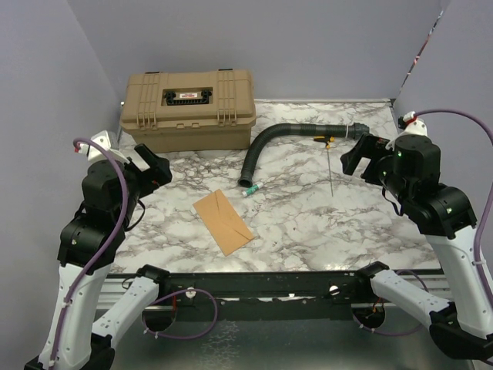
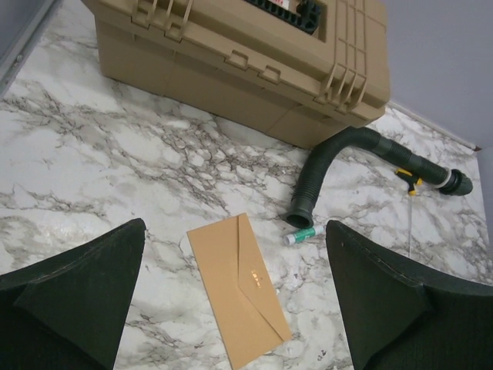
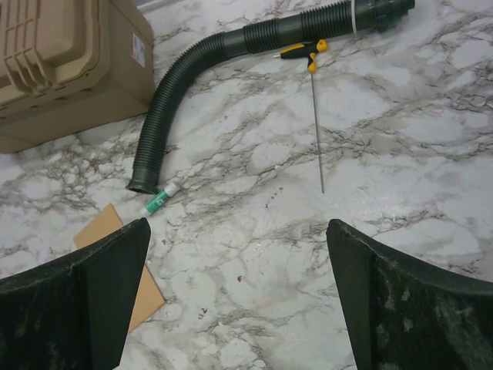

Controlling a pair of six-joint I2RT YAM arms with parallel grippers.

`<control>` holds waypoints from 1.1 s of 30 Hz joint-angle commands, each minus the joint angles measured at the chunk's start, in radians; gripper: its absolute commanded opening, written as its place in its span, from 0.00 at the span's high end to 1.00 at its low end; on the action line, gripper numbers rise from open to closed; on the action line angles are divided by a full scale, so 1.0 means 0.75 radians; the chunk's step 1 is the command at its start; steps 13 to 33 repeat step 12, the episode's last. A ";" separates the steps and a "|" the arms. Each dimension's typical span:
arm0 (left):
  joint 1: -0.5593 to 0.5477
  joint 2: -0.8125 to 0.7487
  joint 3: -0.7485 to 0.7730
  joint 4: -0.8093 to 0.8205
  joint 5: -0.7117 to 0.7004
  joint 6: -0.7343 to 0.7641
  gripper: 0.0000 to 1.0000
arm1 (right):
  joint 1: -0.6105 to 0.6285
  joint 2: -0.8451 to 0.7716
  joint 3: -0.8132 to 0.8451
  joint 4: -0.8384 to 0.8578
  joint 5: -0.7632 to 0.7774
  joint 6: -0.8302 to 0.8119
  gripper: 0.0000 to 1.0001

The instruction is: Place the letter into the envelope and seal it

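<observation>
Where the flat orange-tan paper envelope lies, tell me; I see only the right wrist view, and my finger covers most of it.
Observer: The orange-tan paper envelope lies flat on the grey-veined white marble table, nearer the left arm, its whole outline visible from above.
Operator: Give me its face.
Observer: The side with the pointed flap faces up.
Operator: Report the left gripper.
Observer: The black two-finger left gripper is open and empty, above the table, pointing toward the envelope.

A flat orange-tan kraft paper envelope (image 1: 223, 221) is laid flap side up on the white marbled tabletop (image 1: 308, 220), at 8 o'clock from its centre, angled from 11 to 5 o'clock.
</observation>
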 commanded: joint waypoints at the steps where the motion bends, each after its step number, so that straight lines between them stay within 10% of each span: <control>1: -0.001 -0.033 0.120 0.012 0.004 0.071 0.01 | 0.005 -0.008 0.070 0.059 -0.138 -0.041 0.00; 33: -0.001 -0.066 0.237 -0.061 -0.059 0.151 0.01 | 0.004 0.022 0.149 0.067 -0.390 -0.109 0.00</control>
